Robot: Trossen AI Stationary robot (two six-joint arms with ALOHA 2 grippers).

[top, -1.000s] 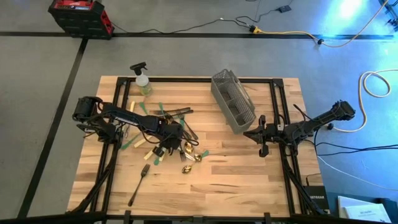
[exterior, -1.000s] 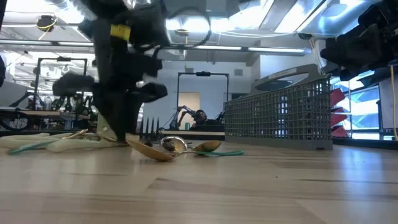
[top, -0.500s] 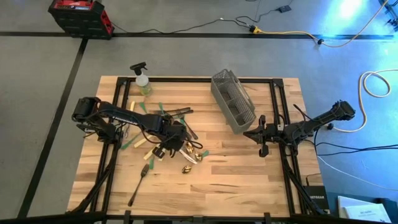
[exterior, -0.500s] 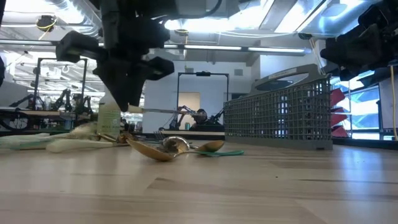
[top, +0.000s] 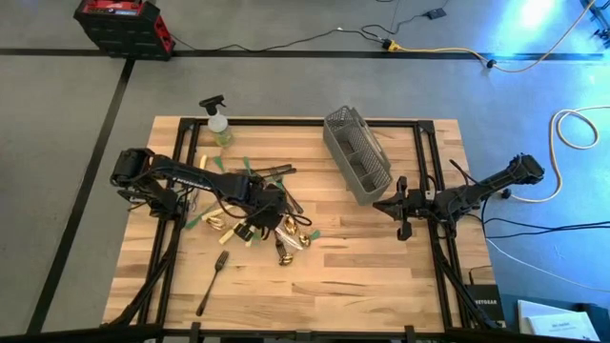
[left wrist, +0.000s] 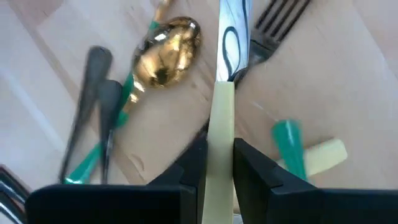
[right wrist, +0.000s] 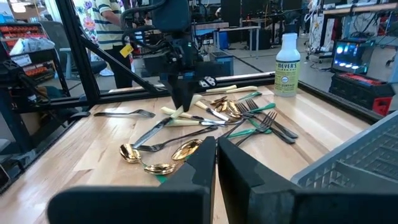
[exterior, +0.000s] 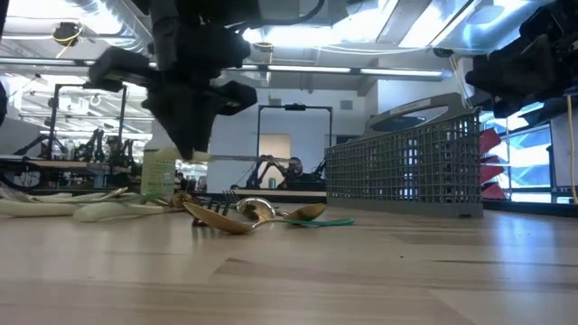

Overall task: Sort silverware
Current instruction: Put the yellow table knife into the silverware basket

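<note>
Above the silverware pile [top: 250, 205] at the table's [top: 381, 276] left-centre, the left gripper [left wrist: 217, 158] clamps a cream-handled knife [left wrist: 222, 118]; right gripper [right wrist: 216, 149], fingers together, waits beside the caddy [top: 357, 155]; bottle [right wrist: 287, 65] reads "MEYER'S"

Black jointed arms, looped cables, seemingly a yellow label.

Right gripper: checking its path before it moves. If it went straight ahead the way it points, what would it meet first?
Probably the left arm or its gripper, over the silverware pile; depth is unclear.
</note>
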